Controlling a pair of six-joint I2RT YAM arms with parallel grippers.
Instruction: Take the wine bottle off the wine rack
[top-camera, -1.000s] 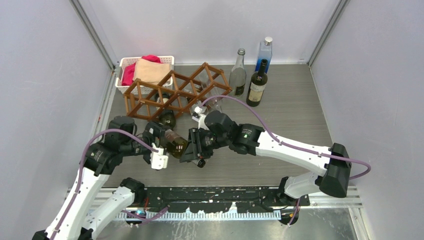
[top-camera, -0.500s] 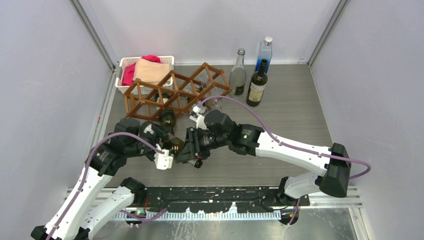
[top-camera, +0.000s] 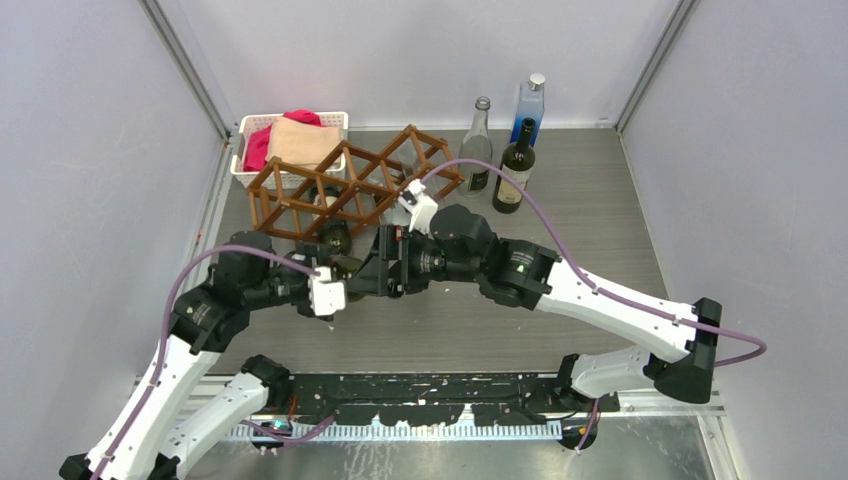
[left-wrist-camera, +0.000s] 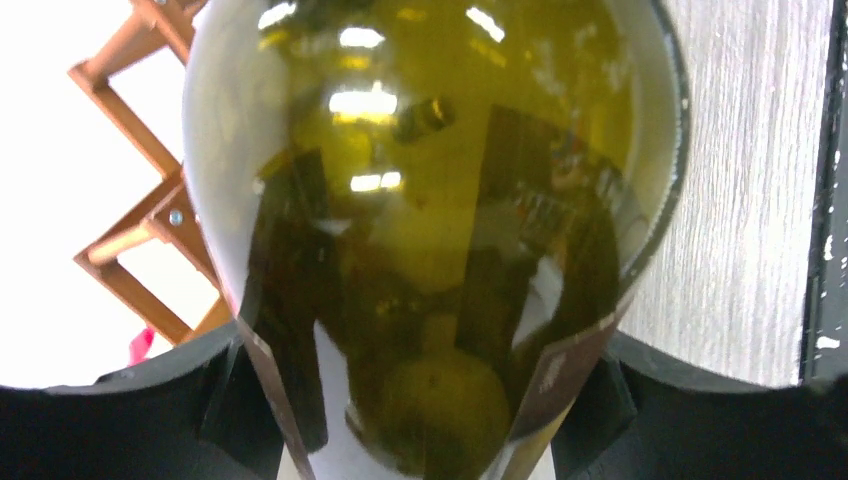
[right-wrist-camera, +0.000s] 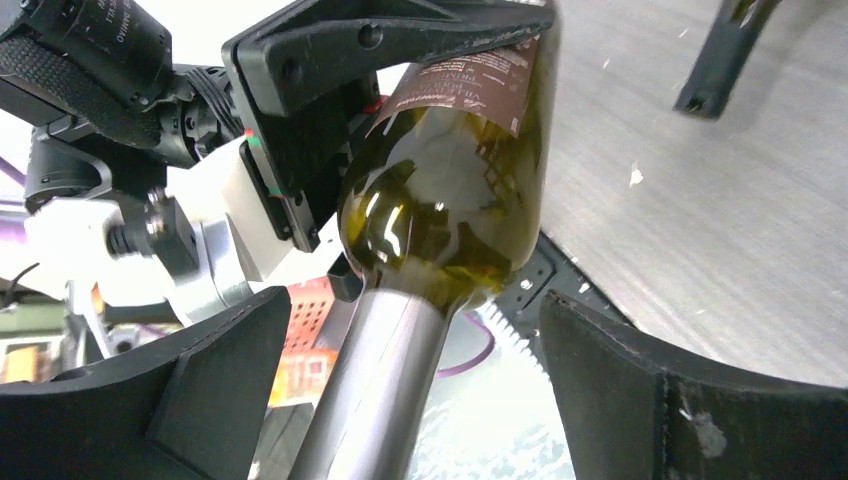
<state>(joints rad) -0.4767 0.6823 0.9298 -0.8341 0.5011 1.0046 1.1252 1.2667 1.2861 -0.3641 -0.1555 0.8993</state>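
Note:
An olive-green wine bottle (top-camera: 351, 272) with a silver-foiled neck (right-wrist-camera: 380, 380) hangs lying over the table, just in front of the brown lattice wine rack (top-camera: 350, 180). My left gripper (top-camera: 322, 288) is shut on its labelled body, and the glass (left-wrist-camera: 430, 180) fills the left wrist view between the black fingers (left-wrist-camera: 225, 395). A corner of the rack (left-wrist-camera: 130, 230) shows behind it. My right gripper (right-wrist-camera: 420, 395) stands open around the neck, with a gap on each side of the foil. In the top view the right gripper (top-camera: 385, 272) sits just right of the bottle.
A second dark bottle (top-camera: 335, 238) lies in the rack's front cell. Behind the rack is a white basket (top-camera: 245, 125) of cloths. A clear bottle (top-camera: 476, 150), a blue bottle (top-camera: 530, 100) and a dark bottle (top-camera: 513, 172) stand at the back right.

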